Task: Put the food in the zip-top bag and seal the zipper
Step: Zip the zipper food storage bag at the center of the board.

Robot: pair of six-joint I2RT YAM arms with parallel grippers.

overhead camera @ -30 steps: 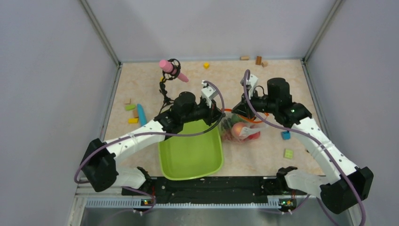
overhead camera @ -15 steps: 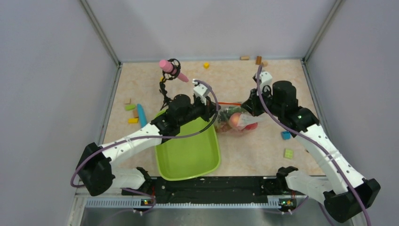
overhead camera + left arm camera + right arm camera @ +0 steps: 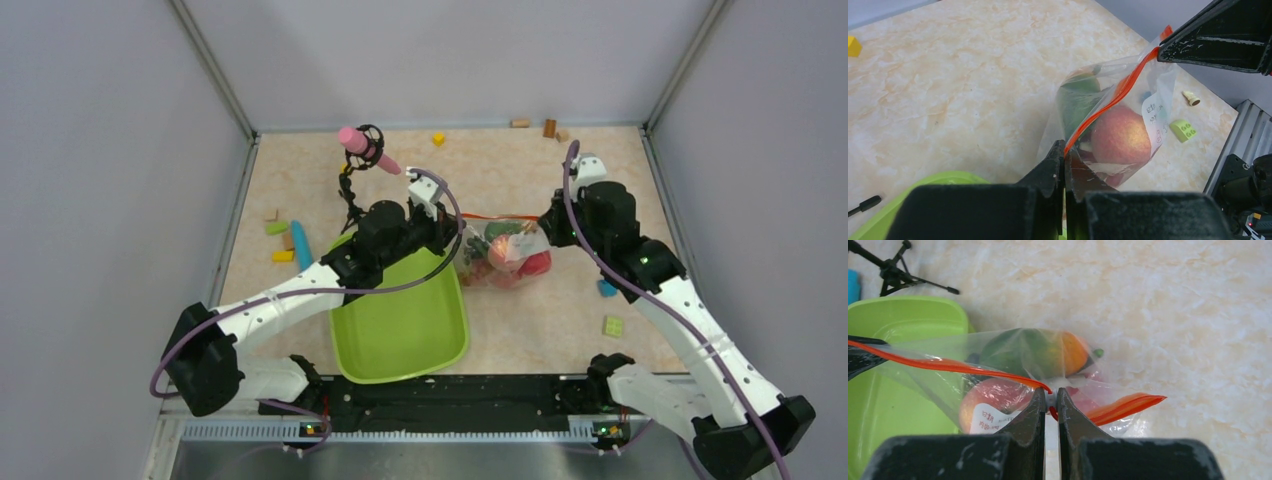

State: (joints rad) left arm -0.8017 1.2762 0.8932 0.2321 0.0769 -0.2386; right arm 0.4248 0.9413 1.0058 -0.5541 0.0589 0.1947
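Observation:
The zip-top bag [image 3: 505, 262] hangs stretched between my two grippers, just right of the green tray. Inside it lies the food: a peach [image 3: 1120, 137], a green cucumber [image 3: 1075, 102], an orange-green piece [image 3: 1048, 352] and red pieces [image 3: 537, 264]. The zipper [image 3: 1118, 92] runs taut as an orange-red strip from one gripper to the other. My left gripper [image 3: 1065, 150] is shut on the zipper's left end. My right gripper [image 3: 1050, 395] is shut on the zipper, with a small white slider between its jaws. A loose stretch of the orange strip [image 3: 1128, 405] sticks out past the right gripper.
The lime-green tray [image 3: 400, 320] lies under the left arm. A pink microphone on a small black tripod [image 3: 362, 148] stands at the back left. A light-blue stick [image 3: 300, 243] and coloured blocks [image 3: 277, 228] lie left; more blocks [image 3: 613, 326] lie right and along the back wall [image 3: 549, 127].
My right gripper has slid right and back along the zipper, pulling the strip taut. The bag has shifted back with it. The left gripper moved slightly back-left, then held.

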